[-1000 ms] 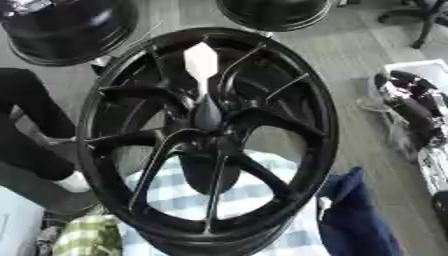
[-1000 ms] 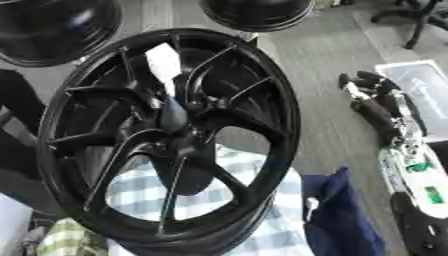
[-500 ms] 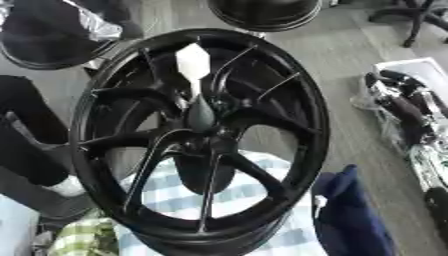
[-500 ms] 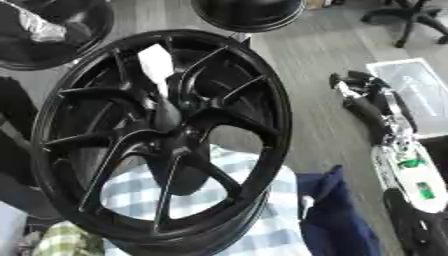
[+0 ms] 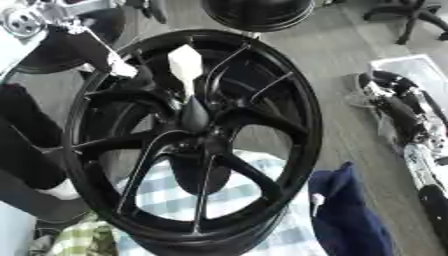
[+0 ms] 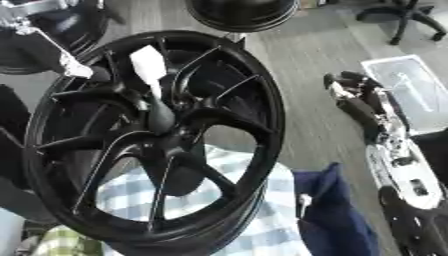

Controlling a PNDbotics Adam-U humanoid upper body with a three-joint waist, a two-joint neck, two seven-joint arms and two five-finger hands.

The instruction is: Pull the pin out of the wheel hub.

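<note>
A big black wheel rim (image 5: 297, 100) stands tilted in the middle of both views. From its hub (image 5: 197, 145) a pin sticks up, black and tapered, with a block-shaped white handle (image 5: 185, 67) on top. My left arm comes in from the upper left, and its black hand (image 5: 140, 80) lies over the rim's upper left spokes, a little to the left of the white handle. The hand merges with the dark spokes. My right hand (image 6: 350, 92) rests on the floor side at the right, fingers relaxed, well away from the wheel.
Two more black rims lie at the top (image 5: 258, 12) and the upper left (image 6: 52, 30). A checked cloth (image 5: 262, 175) lies beneath the wheel, a dark blue cloth (image 5: 350, 215) beside it at the lower right. A pale box (image 6: 411, 90) stands at the right.
My left arm has come in from the upper left and reached over the rim towards the white handle. The camera has shifted too. The pin stands as before in the hub.
</note>
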